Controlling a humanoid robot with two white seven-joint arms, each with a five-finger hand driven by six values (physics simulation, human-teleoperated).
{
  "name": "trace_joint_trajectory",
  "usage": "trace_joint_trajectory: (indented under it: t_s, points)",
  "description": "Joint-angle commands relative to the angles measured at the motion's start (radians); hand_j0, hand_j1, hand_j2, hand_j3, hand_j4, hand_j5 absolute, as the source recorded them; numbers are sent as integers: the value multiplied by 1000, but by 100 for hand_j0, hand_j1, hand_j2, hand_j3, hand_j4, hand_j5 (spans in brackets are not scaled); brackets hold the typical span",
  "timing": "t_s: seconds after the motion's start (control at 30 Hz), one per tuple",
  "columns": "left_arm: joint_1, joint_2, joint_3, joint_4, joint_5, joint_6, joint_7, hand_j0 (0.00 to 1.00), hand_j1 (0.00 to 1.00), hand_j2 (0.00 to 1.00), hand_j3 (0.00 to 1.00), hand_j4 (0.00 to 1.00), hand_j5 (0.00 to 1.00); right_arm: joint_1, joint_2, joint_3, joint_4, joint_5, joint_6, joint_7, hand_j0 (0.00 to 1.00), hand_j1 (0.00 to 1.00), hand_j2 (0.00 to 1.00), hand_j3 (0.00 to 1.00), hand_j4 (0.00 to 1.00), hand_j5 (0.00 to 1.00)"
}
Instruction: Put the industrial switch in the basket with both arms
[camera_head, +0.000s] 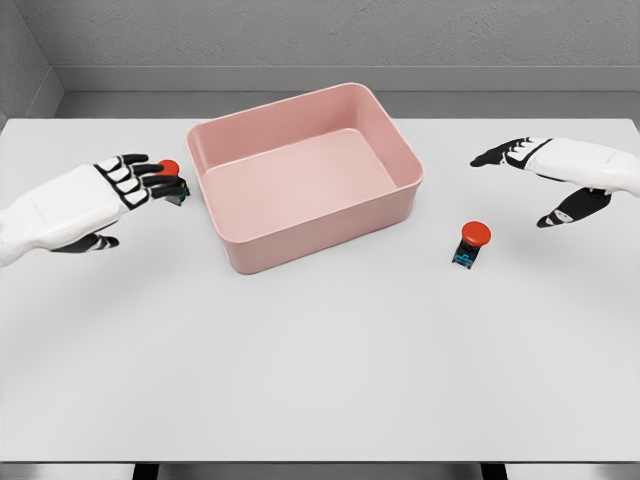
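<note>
Two industrial switches with red round buttons lie on the white table (320, 380). One switch (175, 172) sits just left of the pink basket (240, 245), partly hidden by the fingertips of my left hand (140, 195). That hand reaches it from the left with fingers stretched out and the thumb held away below. The other switch (470, 243) lies free to the right of the basket. My right hand (515, 190) hovers above and to the right of it, fingers spread, holding nothing. Nothing lies in the basket.
The basket stands slightly turned at the middle back of the table. A grey wall runs behind the far table edge. The table's front half is bare white surface.
</note>
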Motion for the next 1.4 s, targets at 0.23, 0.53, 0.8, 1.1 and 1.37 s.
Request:
trace_joint_trajectory:
  t_s: [0.23,0.53,0.8,1.1,1.37]
  points:
    - [-92,-75,-4,139,-32,0,2,100,100,100,100,100,100,57,-19,23,5,-3,2,-230,100,100,100,100,100,100]
    - [-212,-195,-113,352,-61,0,0,95,95,95,95,95,95,58,-2,56,-15,5,2,-118,100,100,100,100,100,100]
    - [-270,-201,-106,427,-58,0,3,89,89,89,89,89,89,54,47,56,-26,62,2,-67,100,100,100,100,100,100]
    - [-299,-266,-113,510,-75,0,-1,85,85,85,85,85,85,51,94,72,-17,115,2,-60,98,98,98,98,98,98]
    - [-307,-275,-113,513,-77,0,-4,85,85,85,85,85,85,51,122,77,-9,149,4,-38,94,94,94,94,94,94]
